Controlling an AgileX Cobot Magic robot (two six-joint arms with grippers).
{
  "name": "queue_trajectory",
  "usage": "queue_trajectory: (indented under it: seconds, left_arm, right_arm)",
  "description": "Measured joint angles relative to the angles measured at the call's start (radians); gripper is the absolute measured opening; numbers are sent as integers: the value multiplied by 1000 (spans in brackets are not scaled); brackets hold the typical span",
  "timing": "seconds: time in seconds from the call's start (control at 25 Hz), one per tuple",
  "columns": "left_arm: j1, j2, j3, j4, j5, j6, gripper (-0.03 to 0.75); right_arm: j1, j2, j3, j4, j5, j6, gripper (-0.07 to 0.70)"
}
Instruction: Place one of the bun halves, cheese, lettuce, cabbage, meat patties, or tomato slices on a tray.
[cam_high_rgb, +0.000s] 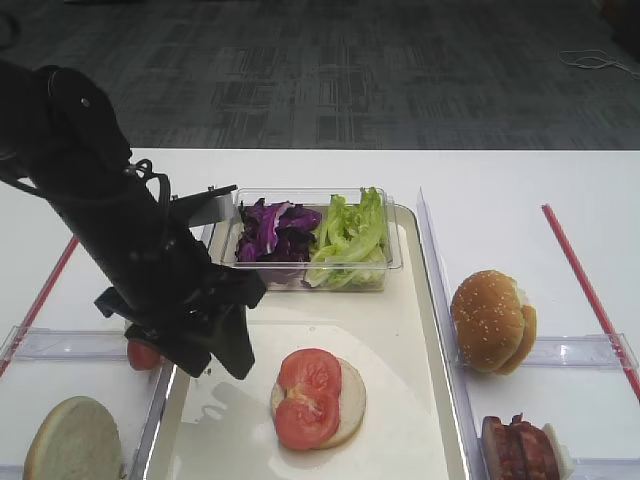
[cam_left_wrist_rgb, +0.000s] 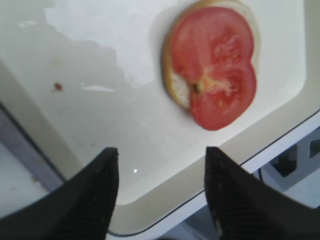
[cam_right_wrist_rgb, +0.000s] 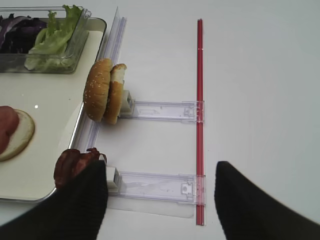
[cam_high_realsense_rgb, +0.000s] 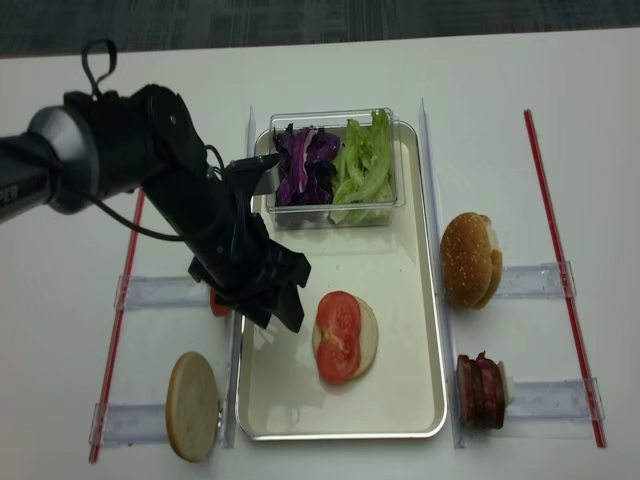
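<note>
My left fingers (cam_left_wrist_rgb: 160, 195) hang spread wide with nothing between them, low over the near left part of the tray (cam_high_realsense_rgb: 400, 390). Just beyond them on the tray lies a bun half (cam_high_realsense_rgb: 362, 335), cut face up, with two overlapping tomato slices (cam_high_realsense_rgb: 338, 336) on top; the fingers do not touch them. A small red speck (cam_left_wrist_rgb: 58, 86) sits on the tray floor to the left of the bun in the left wrist view.

Off the tray's left rim, on the table (cam_high_realsense_rgb: 560, 100), another bun half (cam_high_realsense_rgb: 192, 405) leans in a clear holder (cam_high_realsense_rgb: 125, 425), and a bit of tomato (cam_high_rgb: 142, 354) shows beside my arm at the next holder up. Right of the tray, meat patties (cam_high_realsense_rgb: 480, 390) stand on edge in one holder, and further back two sesame-topped bun halves (cam_high_realsense_rgb: 468, 260) stand together in another.

My right fingers (cam_right_wrist_rgb: 160, 200) hover over bare table near the patties, set well apart and holding nothing.

At the tray's far end stands a clear box (cam_high_realsense_rgb: 385, 210) with purple cabbage (cam_high_realsense_rgb: 300, 170) on its left and green lettuce (cam_high_realsense_rgb: 362, 165) on its right. Red strips (cam_high_realsense_rgb: 560, 270) run along the table on both sides. On the left arm's grey link only a fragment of white lettering (cam_high_realsense_rgb: 10, 197) shows, too partial to read.
</note>
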Motion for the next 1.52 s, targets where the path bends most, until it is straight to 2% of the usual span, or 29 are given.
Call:
queue_trajectory:
  seconds: [0.2,0.32,0.52,0.88,1.52]
  left_arm:
    - [0,0,-92,191,120,-113,399]
    - [0,0,-133,296,148,-179,399]
    - [0,0,-169,428,158,-264,399]
    - [16,0,-173,436,160,-266,399]
    - [270,0,-173,491,160,-243,399]
  right_arm:
    - [0,0,0,0,0,0,469]
    - [0,0,0,0,0,0,469]
    - [0,0,0,0,0,0,469]
    - [0,0,0,0,0,0,469]
    - [0,0,0,0,0,0,469]
